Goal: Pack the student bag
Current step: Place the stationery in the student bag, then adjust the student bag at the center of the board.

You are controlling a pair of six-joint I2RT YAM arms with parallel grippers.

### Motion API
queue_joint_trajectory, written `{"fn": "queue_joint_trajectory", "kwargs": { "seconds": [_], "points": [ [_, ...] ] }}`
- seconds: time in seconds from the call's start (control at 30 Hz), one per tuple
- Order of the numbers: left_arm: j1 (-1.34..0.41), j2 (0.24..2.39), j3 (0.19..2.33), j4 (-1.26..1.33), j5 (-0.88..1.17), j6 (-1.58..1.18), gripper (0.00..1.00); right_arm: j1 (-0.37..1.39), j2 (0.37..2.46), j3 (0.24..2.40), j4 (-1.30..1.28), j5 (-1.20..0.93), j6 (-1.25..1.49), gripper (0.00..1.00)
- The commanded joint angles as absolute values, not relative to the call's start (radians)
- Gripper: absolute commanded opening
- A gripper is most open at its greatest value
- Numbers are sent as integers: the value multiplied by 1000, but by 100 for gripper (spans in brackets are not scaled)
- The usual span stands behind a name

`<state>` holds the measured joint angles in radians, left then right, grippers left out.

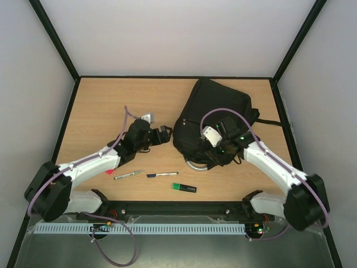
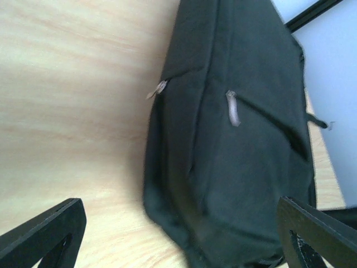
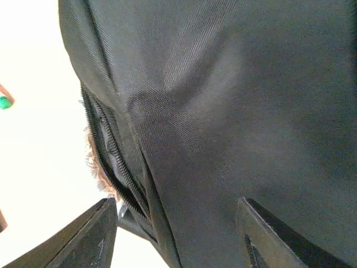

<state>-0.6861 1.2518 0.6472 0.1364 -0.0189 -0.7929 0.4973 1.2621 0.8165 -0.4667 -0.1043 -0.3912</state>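
Top view: student bag (image 1: 220,111) flat on table (image 1: 100,106), far right part. Left wrist view: left gripper (image 2: 179,202) spread wide, empty, just short of student bag's side. Right wrist view: right gripper (image 3: 175,202) part open, empty, close over student bag's fabric.

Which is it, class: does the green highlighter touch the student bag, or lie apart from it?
Apart. The top view shows bare table between the green highlighter and the student bag.

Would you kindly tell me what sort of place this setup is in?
Probably a robot lab test cell: a wooden table boxed in by plain white walls on black frame bars, with two arms bolted at its near edge and a staged student bag and pens.
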Motion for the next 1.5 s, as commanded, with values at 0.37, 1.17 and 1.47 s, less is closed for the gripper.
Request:
{"fn": "queue_joint_trajectory", "kwargs": {
  "seconds": [0.37,1.17,1.47],
  "points": [
    [-581,1817,1175,89,303,-670,94,11,1050,776,-605,-53,-437,74],
    [-718,1669,844,214,235,-672,75,6,1766,1086,-553,-261,-312,65],
    [-843,1653,772,253,158,-703,73,102,1921,1286,-552,-215,-245,64]
  ]
}}
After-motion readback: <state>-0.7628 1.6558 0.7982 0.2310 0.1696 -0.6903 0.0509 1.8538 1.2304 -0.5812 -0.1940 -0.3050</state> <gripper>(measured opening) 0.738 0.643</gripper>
